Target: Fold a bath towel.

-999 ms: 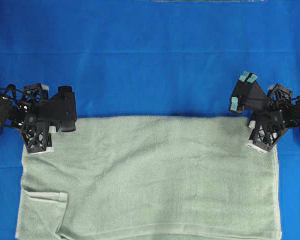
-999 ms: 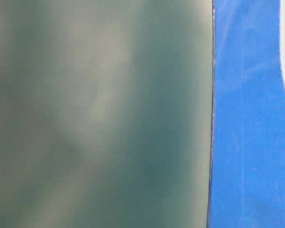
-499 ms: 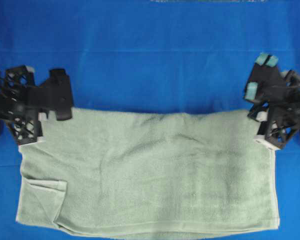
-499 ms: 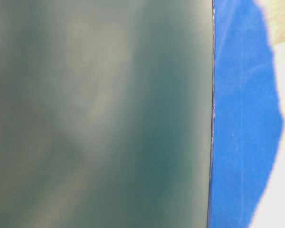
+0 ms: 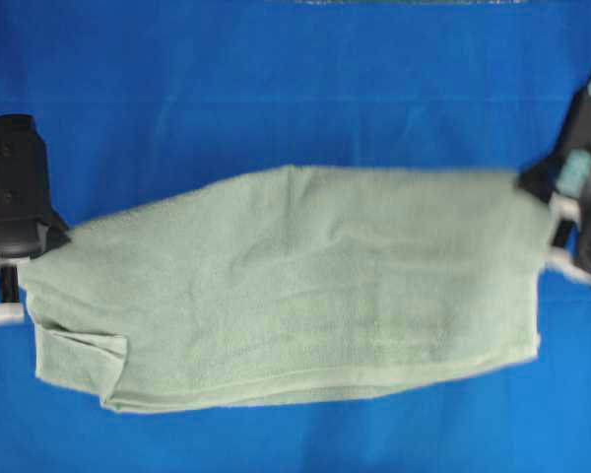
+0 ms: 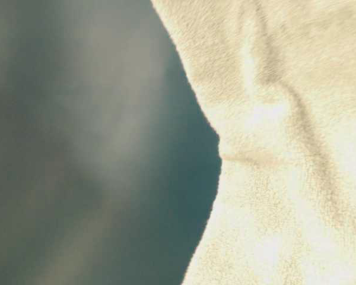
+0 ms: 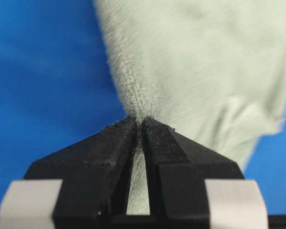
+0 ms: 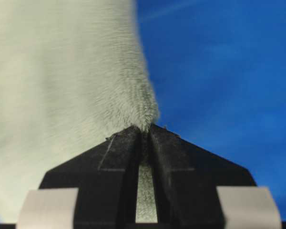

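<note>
The bath towel (image 5: 295,286) stretches over the sheet (image 5: 276,89); the left gripper (image 7: 139,125) pinches its left end, the right gripper (image 8: 146,130) its right end.

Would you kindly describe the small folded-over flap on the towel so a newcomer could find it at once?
Start from the blue sheet that covers the whole table, then find the sage-green towel stretched between the left gripper and the right gripper. The flap sits at the towel's lower left corner, just below the left gripper: the only doubled-over patch, outlined by a pale hem.
</note>
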Robot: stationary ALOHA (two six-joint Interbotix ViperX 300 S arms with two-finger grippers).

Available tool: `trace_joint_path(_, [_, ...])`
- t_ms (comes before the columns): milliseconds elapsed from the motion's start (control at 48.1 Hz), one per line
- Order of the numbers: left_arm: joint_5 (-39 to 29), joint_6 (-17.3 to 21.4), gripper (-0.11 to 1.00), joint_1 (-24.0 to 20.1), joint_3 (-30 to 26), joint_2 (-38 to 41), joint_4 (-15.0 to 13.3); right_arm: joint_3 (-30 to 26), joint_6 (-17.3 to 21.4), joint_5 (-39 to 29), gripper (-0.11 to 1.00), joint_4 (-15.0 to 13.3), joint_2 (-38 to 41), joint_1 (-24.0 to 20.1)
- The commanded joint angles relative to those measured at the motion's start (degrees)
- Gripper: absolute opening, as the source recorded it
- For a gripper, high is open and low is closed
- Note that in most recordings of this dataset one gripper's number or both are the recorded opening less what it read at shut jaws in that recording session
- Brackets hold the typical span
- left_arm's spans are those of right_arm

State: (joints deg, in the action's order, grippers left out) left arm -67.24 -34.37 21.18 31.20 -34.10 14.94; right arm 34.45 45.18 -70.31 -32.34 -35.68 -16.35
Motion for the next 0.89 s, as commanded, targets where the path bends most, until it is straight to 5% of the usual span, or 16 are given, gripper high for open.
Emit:
trace_joint_path(0, [3.7, -4.1, 0.06, 2.9, -3.0, 1.1, 0.1, -1.8, 0.3, -3.1, 0.09, -7.0, 0.1, 5.3])
trace_joint_path(187, [9.0, -13.6, 0.06, 10.7, -7.9, 7.6, 0.6, -2.5, -1.2, 2.5, 0.09, -16.1, 1.1, 18.8])
trace_joint_path(458, [9.1, -13.2, 0.06, 13.3, -18.6, 17.5, 2.3, -5.0, -6.3, 23.7, 0.09, -16.8, 5.9, 34.1])
trace_joint_path(687, [7.7, -11.3, 0.06, 12.8, -23.1, 19.9, 2.4, -6.5, -6.5, 23.6, 0.09, -16.1, 8.9, 35.1])
trace_joint_path(874, [8.0, -11.2, 0.06, 13.7, -28.2, 22.9, 2.4, -5.4, -6.1, 13.8, 0.09, -14.3, 2.6, 29.4])
